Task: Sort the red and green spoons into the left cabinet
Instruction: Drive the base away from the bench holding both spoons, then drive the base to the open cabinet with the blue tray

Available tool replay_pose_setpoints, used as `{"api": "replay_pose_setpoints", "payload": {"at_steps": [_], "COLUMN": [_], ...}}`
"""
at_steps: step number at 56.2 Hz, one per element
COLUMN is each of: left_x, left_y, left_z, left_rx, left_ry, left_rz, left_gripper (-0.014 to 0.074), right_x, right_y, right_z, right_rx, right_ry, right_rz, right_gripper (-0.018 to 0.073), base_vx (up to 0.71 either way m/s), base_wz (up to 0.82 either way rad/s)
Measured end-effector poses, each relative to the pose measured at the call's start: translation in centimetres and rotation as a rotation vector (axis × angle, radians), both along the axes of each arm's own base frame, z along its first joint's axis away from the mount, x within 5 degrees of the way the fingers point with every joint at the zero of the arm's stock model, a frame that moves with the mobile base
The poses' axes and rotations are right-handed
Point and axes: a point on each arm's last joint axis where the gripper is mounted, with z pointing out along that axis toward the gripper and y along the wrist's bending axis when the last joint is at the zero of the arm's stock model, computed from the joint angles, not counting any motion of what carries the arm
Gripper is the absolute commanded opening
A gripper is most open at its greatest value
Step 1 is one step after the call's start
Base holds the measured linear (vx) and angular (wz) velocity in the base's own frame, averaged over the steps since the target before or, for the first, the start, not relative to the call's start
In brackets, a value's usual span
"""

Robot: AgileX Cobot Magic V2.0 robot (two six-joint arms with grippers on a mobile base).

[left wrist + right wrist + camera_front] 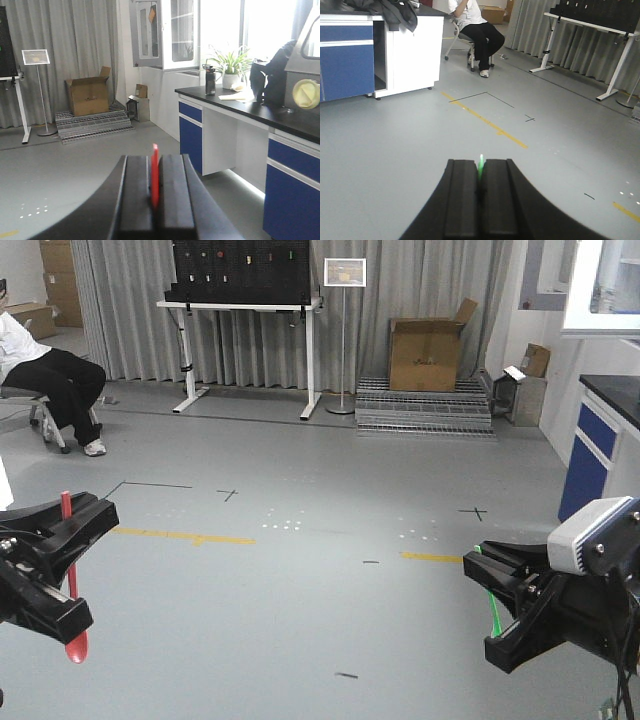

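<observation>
Front view: left gripper (78,566) clamps the red spoon (77,644), right gripper (486,608) clamps the green spoon (493,614), both held above floor (320,590); a cabinet is in sight at the right edge, so next probably means driving there before placing.

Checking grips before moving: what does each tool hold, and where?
Left tool: red spoon, by the handle. Right tool: green spoon, by the handle.

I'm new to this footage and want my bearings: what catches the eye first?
Two bright spoons stand out against the grey floor. The red spoon hangs bowl-down in the left gripper at lower left, and the green spoon is clamped in the right gripper at lower right. Behind, a seated person is at far left.
</observation>
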Motion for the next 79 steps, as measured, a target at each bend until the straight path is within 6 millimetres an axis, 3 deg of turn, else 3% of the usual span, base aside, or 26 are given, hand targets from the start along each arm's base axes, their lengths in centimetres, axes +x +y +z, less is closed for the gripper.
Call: {"api": "replay_pose_setpoints", "payload": {"at_steps": [79], "left_x": [0.0], "left_y": [0.0], "left_z": [0.0], "left_rx": [0.0], "left_ry": [0.0], "left_rz": [0.0], "left_gripper": [-0.0006], "right_x": [0.0], "right_y": [0.0], "right_z": [0.0], "right_rx": [-0.001], "right_ry": [0.0], "right_rz": [0.0], "right_gripper": [-0.0009], "base_vx": [0.67], "base_wz": [-0.07]}}
